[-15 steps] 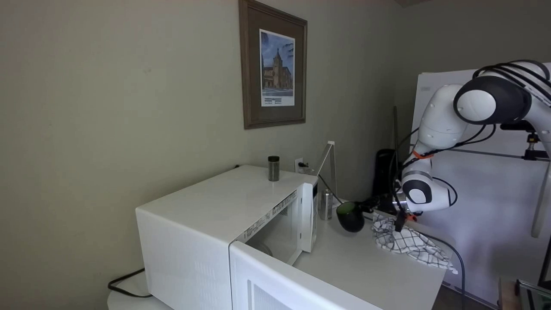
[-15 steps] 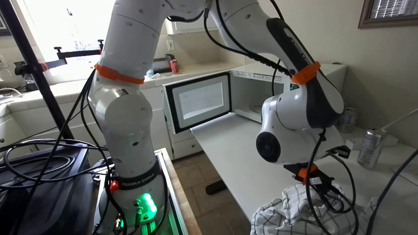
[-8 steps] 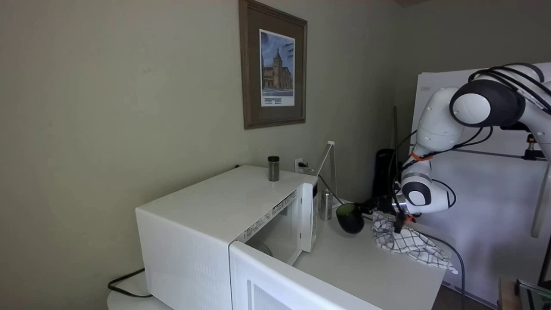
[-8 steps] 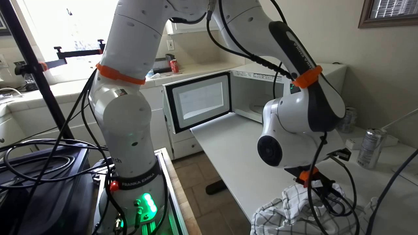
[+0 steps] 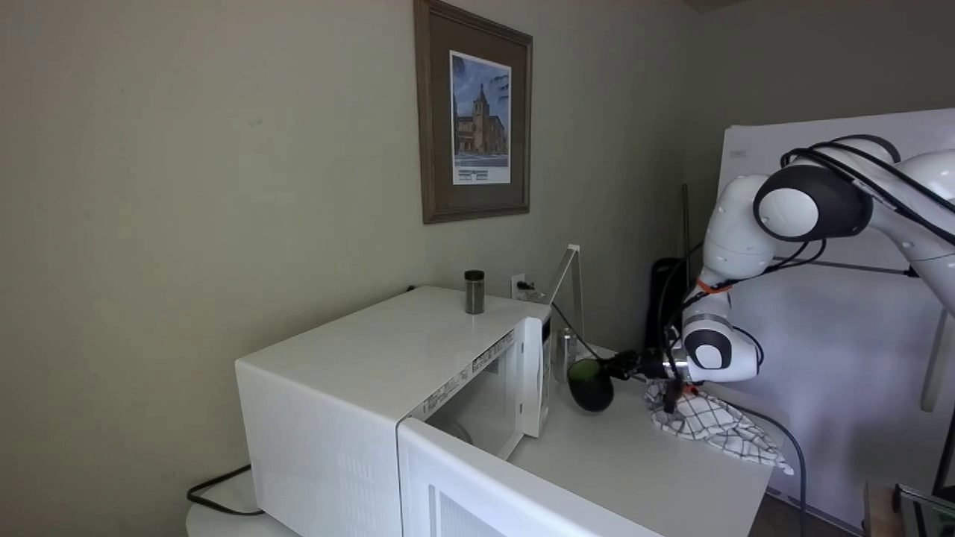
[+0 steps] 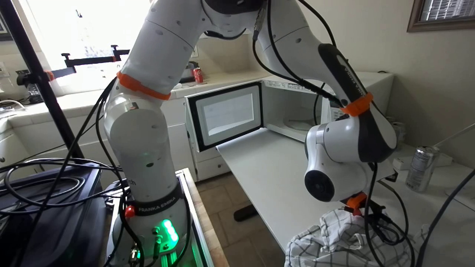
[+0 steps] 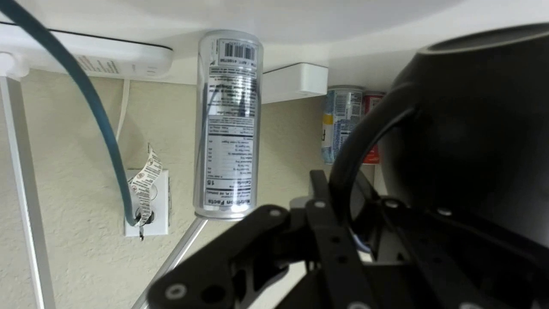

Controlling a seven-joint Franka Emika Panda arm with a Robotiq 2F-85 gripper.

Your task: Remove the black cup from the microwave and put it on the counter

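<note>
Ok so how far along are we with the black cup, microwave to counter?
Done: the black cup is outside the open microwave. In hand: the pincer grips the cup's handle over the counter. Left: setting it down and letting go; its underside shows in the wrist view, so it seems not to be resting yet.

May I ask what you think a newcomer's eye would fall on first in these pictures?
Probably the big white robot arm, arching across much of an exterior view. Next might come the white microwave by the wall, its door standing wide open. In the wrist view, the black cup looms large at the right, its handle held in the gripper.
</note>
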